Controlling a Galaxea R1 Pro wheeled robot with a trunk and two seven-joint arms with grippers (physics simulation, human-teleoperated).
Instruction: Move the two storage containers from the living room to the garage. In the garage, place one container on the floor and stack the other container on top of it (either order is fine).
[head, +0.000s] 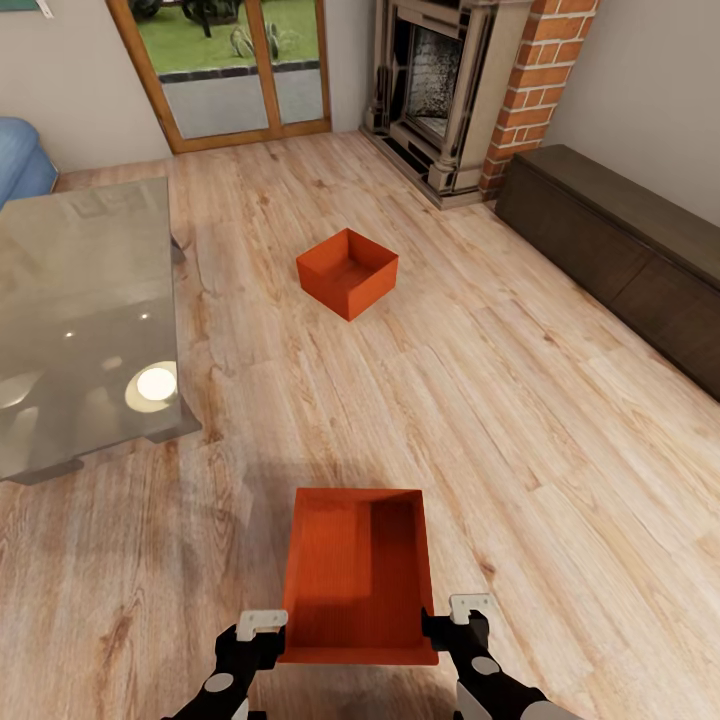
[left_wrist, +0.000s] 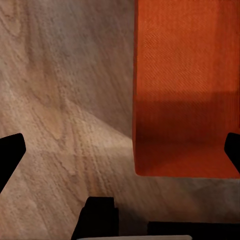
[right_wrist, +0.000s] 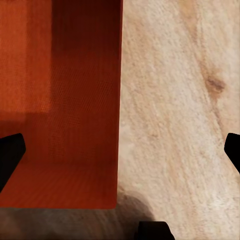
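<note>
1. The light wood floor spans the living room.
2. The glass coffee table stands far left.
3. Near container sits between both grippers; far container rests mid-floor.
4. Left gripper and right gripper have jaws spread wide, each straddling a side wall.

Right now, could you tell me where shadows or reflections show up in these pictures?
Head view: the glass table mirrors bright round lights, and a soft shadow lies on the wood floor around the near bin. Left wrist view: the bin's lower part is darker, with a shaded wedge on the floor beside it. Right wrist view: a dark band runs down the bin.
</note>
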